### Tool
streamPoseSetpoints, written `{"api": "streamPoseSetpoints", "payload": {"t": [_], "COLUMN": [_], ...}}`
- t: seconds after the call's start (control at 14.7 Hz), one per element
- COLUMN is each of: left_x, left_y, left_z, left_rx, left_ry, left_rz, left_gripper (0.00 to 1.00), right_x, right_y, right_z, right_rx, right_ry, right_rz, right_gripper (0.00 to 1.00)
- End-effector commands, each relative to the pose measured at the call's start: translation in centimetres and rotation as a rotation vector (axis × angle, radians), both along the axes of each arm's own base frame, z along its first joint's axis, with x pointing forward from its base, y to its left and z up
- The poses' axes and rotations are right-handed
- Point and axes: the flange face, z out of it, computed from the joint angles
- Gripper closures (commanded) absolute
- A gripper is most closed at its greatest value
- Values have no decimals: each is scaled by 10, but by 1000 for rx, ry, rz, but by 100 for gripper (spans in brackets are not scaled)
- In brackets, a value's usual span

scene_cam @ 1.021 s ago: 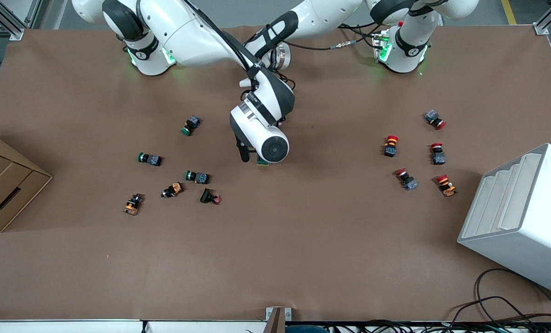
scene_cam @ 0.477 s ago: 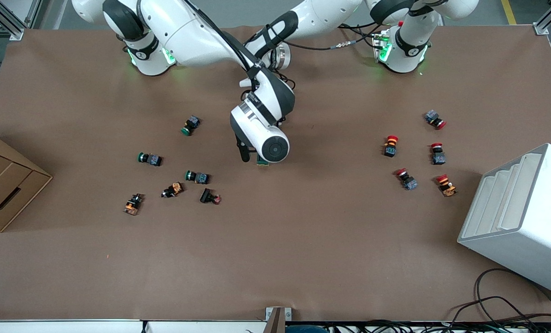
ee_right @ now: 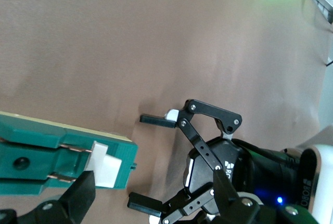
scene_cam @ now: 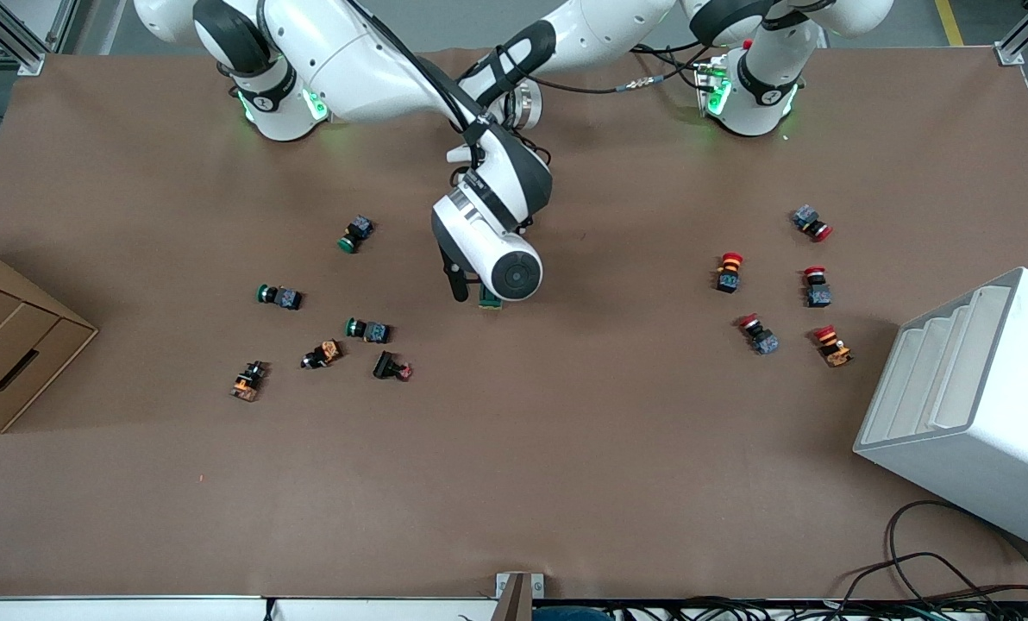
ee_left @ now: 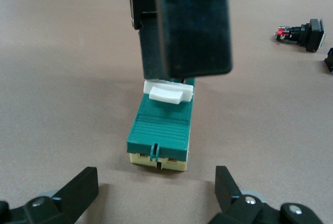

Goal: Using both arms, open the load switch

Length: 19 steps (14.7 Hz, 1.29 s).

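Both grippers meet at the load switch (scene_cam: 490,299), which lies flat on the brown table (scene_cam: 566,448) near its middle.

The right gripper (ee_left: 179,78) comes down from above onto the switch's white lever (ee_left: 166,91); a black finger (ee_left: 184,26) stands right at the lever, but the open gripper does not pinch it.

The left gripper (ee_right: 151,160) sits low just beside the switch, at the end near the lever. Its fingers (ee_right: 156,119) are spread wide and hold nothing.

In the front view the right arm's white wrist (scene_cam: 488,250) covers most of the switch; only a green edge shows.

Toward the right arm's end from the switch lie six push buttons: three green-capped (scene_cam: 355,234), two with orange bodies (scene_cam: 322,354) and one black (scene_cam: 391,368). A cardboard drawer box (scene_cam: 5,354) stands at that table edge.

Toward the left arm's end lie five red-capped buttons (scene_cam: 729,271), well apart from the switch. A white slotted bin (scene_cam: 971,405) stands past them, its slots holding nothing visible.
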Motion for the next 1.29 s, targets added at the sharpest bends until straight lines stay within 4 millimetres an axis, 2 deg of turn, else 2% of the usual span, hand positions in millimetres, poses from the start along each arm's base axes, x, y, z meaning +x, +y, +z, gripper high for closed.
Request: {"api": "streamPoseSetpoints", "payload": {"t": [0.0,0.14,0.27,0.34,0.41,0.61,0.82,1.02,1.23], "left_x": [-10,-10,-11,-10,-11,-6,-7,-2,3], "left_y": [9,9,10,9,8,6,3,-6,-14], "left_z": [-34,-34,-34,-34,-33,-25,-19,-9,7], "left_rx": [7,7,9,8,6,-7,-15,-33,-27], "left_ry": [43,43,42,42,43,41,48,74,92], "left_rz": [31,31,31,33,33,46,56,108,109], "left_gripper": [0,0,0,0,0,0,0,0,0], "right_x": [30,64,102,117,131,169,192,202,202], "right_y": [-25,-54,-94,-117,-139,-226,-317,-410,-474], "right_z": [26,43,83,98,121,169,212,244,273], "right_rx": [60,129,190,211,237,337,455,530,545], "right_ry": [-26,-40,-83,-103,-139,-181,-202,-192,-199], "right_rz": [25,55,163,231,314,535,749,960,1086], "right_gripper": [0,0,0,0,0,0,0,0,0]}}
